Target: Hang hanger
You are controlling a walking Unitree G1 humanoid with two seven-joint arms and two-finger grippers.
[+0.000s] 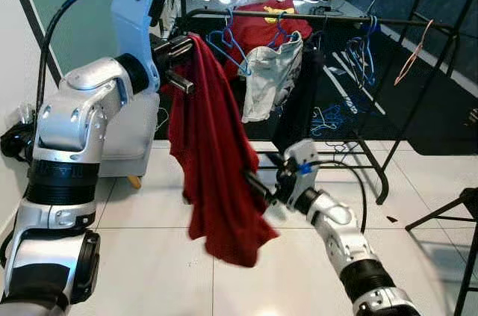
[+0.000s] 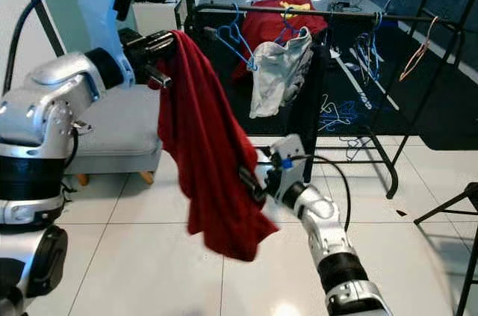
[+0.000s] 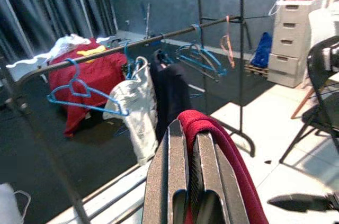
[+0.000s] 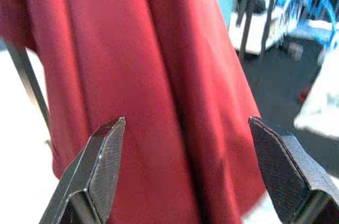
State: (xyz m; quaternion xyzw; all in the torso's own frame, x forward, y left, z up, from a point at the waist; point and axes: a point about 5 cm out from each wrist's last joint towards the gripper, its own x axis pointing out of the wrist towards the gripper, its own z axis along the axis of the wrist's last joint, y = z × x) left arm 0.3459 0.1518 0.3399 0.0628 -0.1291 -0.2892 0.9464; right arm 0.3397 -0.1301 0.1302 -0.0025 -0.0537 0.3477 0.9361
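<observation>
The left gripper [image 3: 183, 181] has its fingers pinched on the top of a red garment [image 1: 213, 174], held high at left, just near of the clothes rail [image 1: 314, 17]; no hanger under the cloth can be made out. The right gripper [image 4: 185, 171], fingers spread wide, faces its lower folds without touching. The cloth looks soft, light and limp, so it would be best gripped at a bunched fold or at the top.

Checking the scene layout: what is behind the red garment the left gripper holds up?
Behind the red garment held by the left gripper stands a clothes rack with blue hangers and a white garment. The cloth covers the rack's lower left part.
</observation>
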